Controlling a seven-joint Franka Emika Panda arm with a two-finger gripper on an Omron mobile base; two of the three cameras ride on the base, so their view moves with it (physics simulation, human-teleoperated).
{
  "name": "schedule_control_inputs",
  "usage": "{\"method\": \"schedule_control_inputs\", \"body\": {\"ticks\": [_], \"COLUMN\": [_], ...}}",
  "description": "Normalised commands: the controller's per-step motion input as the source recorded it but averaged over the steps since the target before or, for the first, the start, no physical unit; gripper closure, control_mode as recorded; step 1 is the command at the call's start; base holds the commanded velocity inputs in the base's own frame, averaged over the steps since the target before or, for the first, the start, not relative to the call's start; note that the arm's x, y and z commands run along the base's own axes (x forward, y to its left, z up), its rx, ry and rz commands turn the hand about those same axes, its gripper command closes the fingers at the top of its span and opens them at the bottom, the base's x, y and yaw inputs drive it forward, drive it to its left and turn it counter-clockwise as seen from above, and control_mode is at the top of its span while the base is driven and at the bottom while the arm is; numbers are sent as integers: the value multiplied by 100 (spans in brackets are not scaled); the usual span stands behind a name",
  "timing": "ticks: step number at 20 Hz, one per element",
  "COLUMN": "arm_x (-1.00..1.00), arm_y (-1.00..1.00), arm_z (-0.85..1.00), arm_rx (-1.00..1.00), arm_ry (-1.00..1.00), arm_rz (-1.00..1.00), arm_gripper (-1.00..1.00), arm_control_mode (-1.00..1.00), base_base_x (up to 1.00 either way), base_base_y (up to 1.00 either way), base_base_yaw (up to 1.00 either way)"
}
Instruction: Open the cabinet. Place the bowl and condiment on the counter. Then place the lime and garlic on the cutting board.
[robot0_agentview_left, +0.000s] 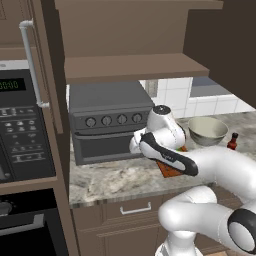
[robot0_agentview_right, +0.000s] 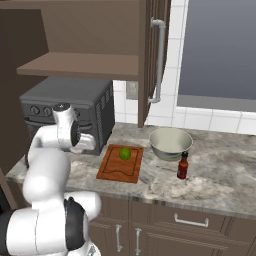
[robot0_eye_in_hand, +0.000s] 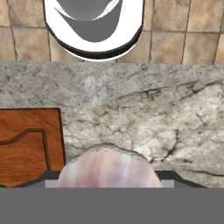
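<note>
While the hand view looks down over the counter (robot0_eye_in_hand: 144, 113), the nearest thing in it is the garlic (robot0_eye_in_hand: 107, 168), a whitish-pink bulb at the bottom centre of the frame, sitting just where the finger tips would rise; they show on either side of it, so it reads as held between the jaws at a middling width, carried rather than resting on the stone. Which way its pointed tip faces cannot be made out. To its left, at the lower left of that frame, lies a corner of the cutting board (robot0_eye_in_hand: 26, 146), so the bulb hangs beside the board, not yet over it; the likely reason for the carry is to set it there. In the right base view the board (robot0_agentview_right: 112, 170) lies flat at centre, its long axis running away from the camera toward the wall, with the lime (robot0_agentview_right: 125, 153) already on its far half. Right of it, lower centre-right, the condiment (robot0_agentview_right: 183, 166) stands upright, neck up, close in front of the bowl (robot0_agentview_right: 170, 142), mouth upward. Both rest on the stone, apparently done with. Farthest, in the upper part of the frame, the cabinet (robot0_agentview_right: 82, 64) stands open, its shelf bare, its door (robot0_agentview_right: 152, 55) swung out with the handle vertical.
</note>
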Motion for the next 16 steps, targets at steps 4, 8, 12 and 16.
{"method": "schedule_control_inputs", "body": {"ticks": [4, 8, 12, 16], "arm_x": [-38, -35, -3, 15], "arm_y": [-90, -84, -54, -27], "arm_z": [9, 0, 0, 0], "arm_rx": [0, 0, 0, 0], "arm_ry": [3, 0, 0, 0], "arm_rz": [0, 0, 0, 0], "arm_gripper": [100, 100, 100, 100], "arm_control_mode": [-100, -100, -100, -100], "base_base_x": [0, 0, 0, 0], "base_base_y": [0, 0, 0, 0], "base_base_yaw": [0, 0, 0, 0]}}
